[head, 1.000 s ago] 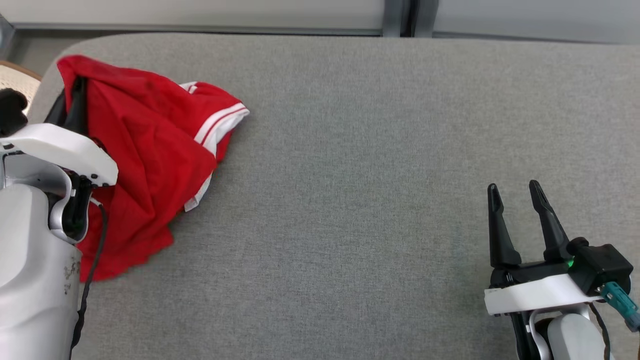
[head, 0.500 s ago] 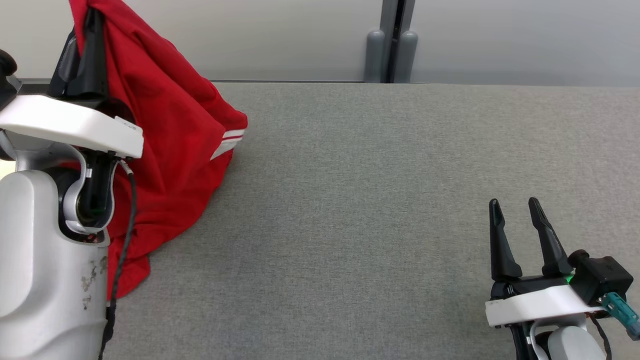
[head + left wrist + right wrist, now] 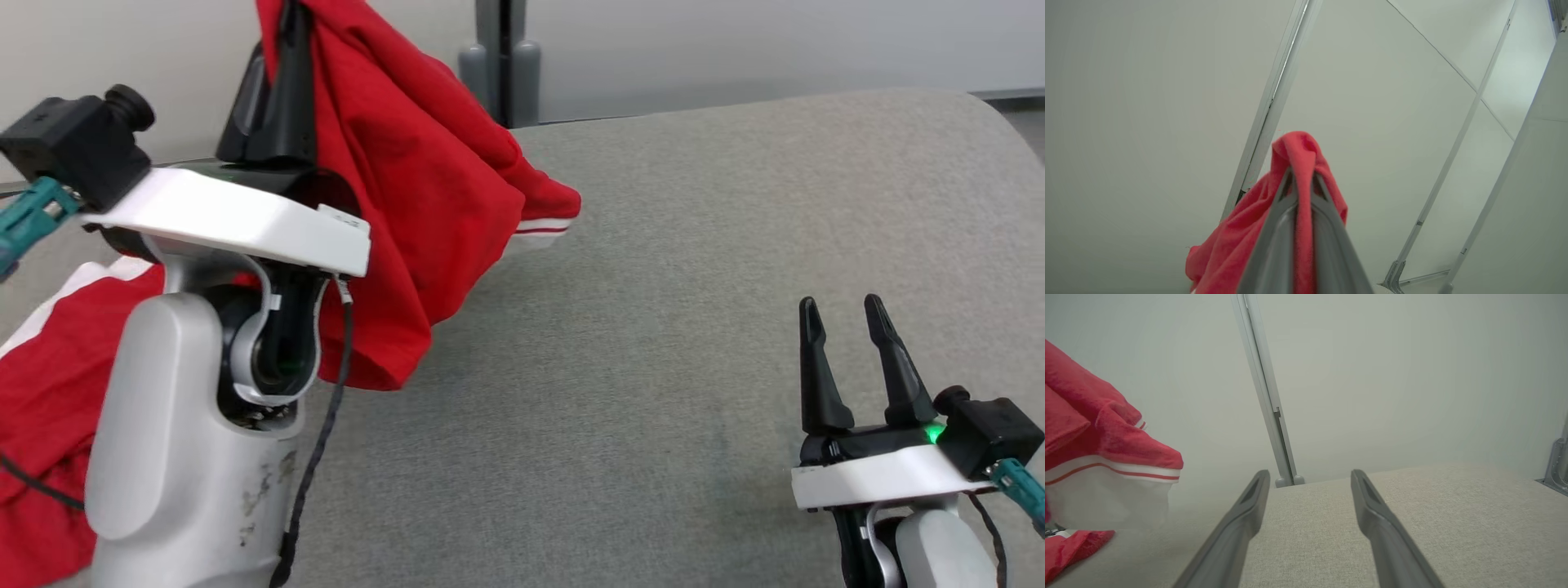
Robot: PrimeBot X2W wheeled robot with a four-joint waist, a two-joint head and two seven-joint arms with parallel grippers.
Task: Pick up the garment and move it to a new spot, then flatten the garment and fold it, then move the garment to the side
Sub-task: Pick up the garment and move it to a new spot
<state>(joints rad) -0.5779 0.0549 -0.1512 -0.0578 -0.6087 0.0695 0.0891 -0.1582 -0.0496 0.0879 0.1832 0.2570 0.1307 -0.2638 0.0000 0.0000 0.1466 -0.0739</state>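
The garment (image 3: 408,171) is red cloth with white-striped trim, hanging in folds from my left gripper (image 3: 286,24), which is shut on a bunch of it high at the upper left. In the left wrist view a red fold (image 3: 1302,163) is pinched between the two fingers and pokes past their tips. Its lower part (image 3: 41,408) lies on the grey table at the far left. My right gripper (image 3: 841,314) stands open low at the right with nothing between its fingers (image 3: 1310,477). The striped sleeve (image 3: 1126,465) hangs off to its left.
The grey fabric table (image 3: 694,286) stretches bare across the middle and right, its rounded far corner at the upper right. A pale wall with a grey upright post (image 3: 500,57) stands behind the far edge.
The left gripper has lifted the garment off the table and carried it rightward. The camera has swung too, shifting the whole picture. The right gripper stays open.
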